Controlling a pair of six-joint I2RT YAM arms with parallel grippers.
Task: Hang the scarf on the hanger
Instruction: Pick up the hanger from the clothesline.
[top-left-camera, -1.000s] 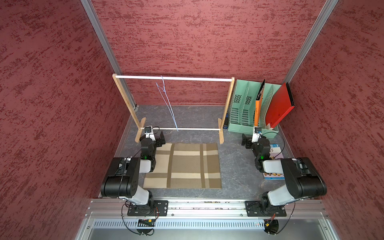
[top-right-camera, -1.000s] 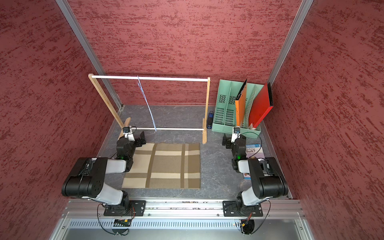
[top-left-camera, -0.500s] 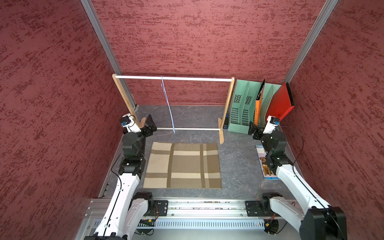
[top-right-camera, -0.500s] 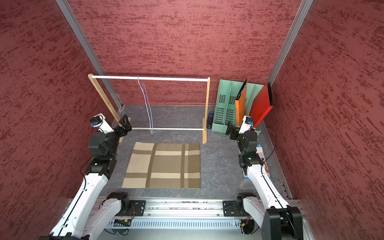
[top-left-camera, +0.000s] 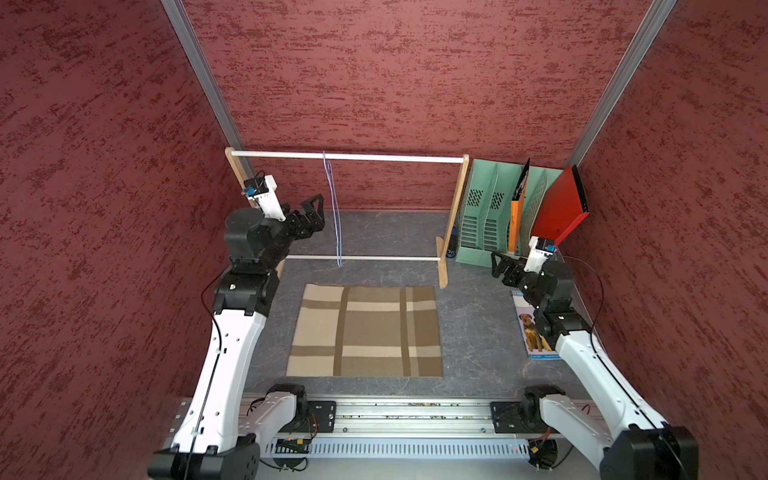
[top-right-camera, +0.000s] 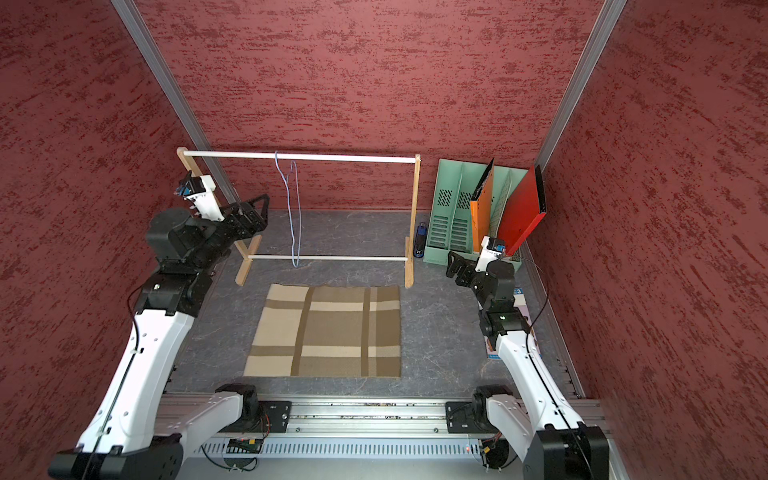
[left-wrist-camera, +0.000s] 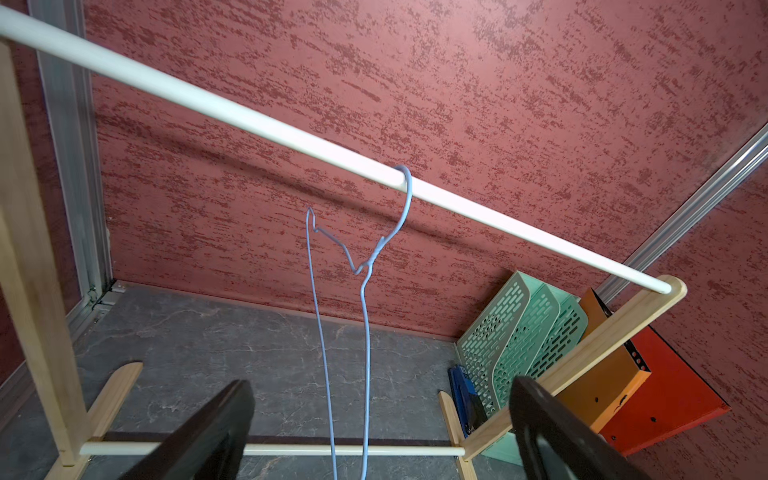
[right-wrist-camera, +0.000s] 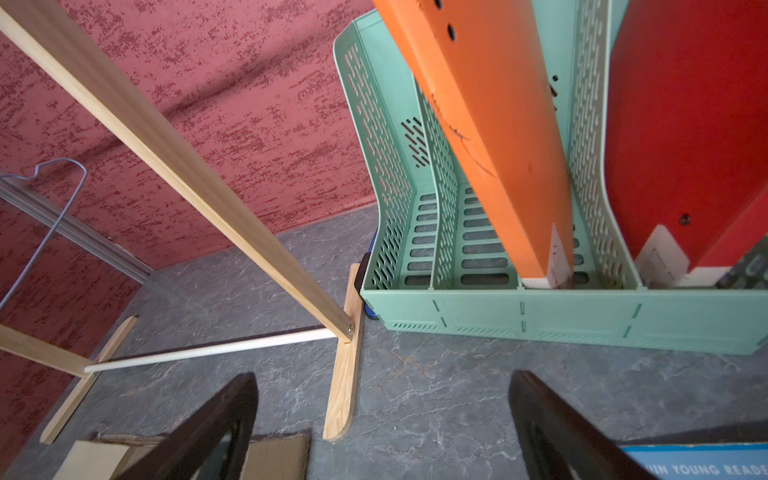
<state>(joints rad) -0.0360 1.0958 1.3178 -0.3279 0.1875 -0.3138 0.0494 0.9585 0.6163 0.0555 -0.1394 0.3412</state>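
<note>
1. Robot lab test cell: red textured panel walls (top-left-camera: 395, 83) framed by aluminium posts (top-left-camera: 199, 70).
2. 2 arm bases (top-left-camera: 286, 405) bolted to an aluminium rail (top-left-camera: 411, 415).
3. Staged props on the grey tabletop (top-left-camera: 478, 332): wooden rack (top-left-camera: 456, 208), green file organiser (top-left-camera: 478, 224).

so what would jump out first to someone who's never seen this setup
The plaid scarf draws the eye first, lying flat in the middle of the grey table. Behind it, a thin pale blue hanger is hooked on the top rod of the wooden rack, with the open left pincer aimed at it. At the back right, a red folder and an orange folder lean in a mint green file holder.
</note>
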